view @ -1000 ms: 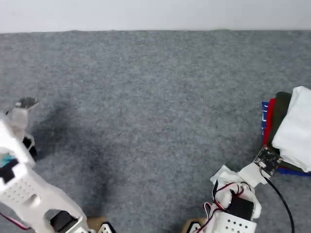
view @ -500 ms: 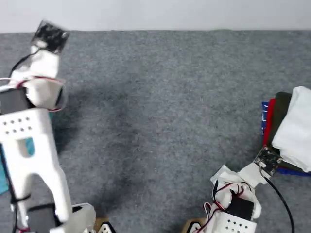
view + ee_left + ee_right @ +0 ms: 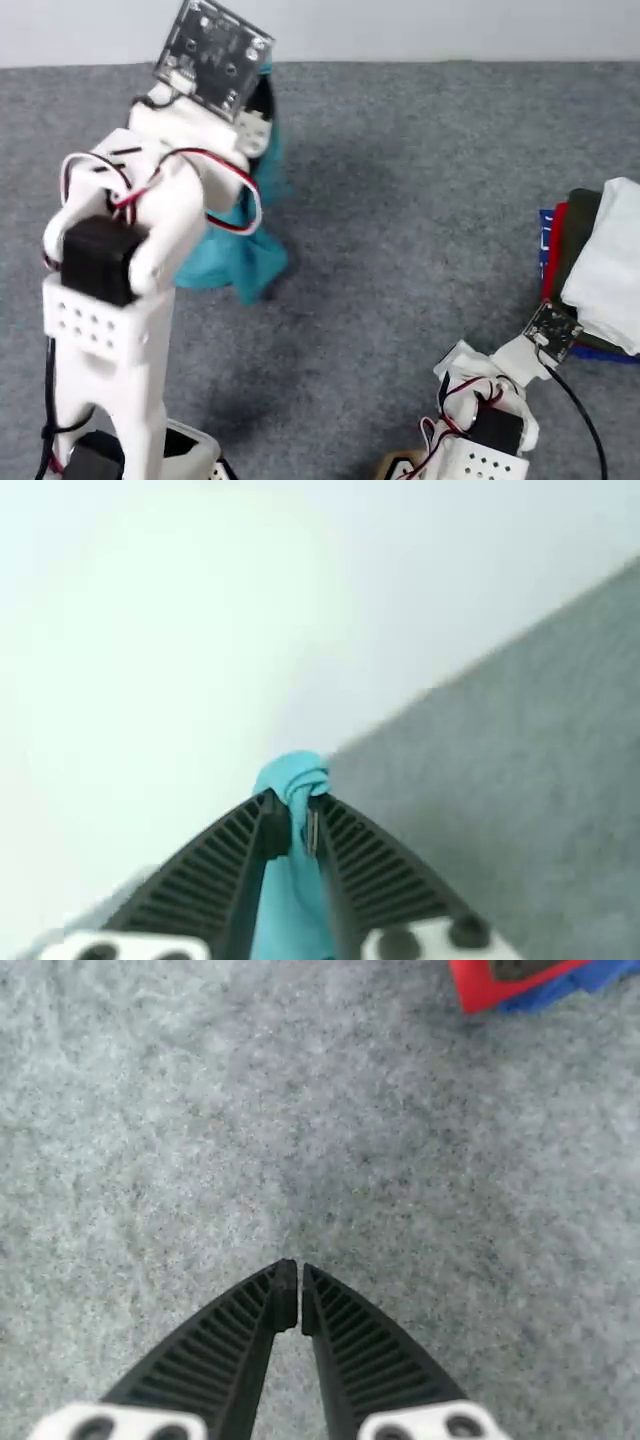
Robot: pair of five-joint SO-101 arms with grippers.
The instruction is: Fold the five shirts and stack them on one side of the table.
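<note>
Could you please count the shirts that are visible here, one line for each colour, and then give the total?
teal shirt: 1, hanging from the left gripper
white shirt: 1, on top of the stack
dark shirt: 1
red shirt: 1
blue shirt: 1
Total: 5 shirts

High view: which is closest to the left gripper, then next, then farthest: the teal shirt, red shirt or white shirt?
1. Teal shirt, held by the left gripper.
2. Red shirt, on the stack's near side, far right.
3. White shirt, atop the stack, farther right.
</note>
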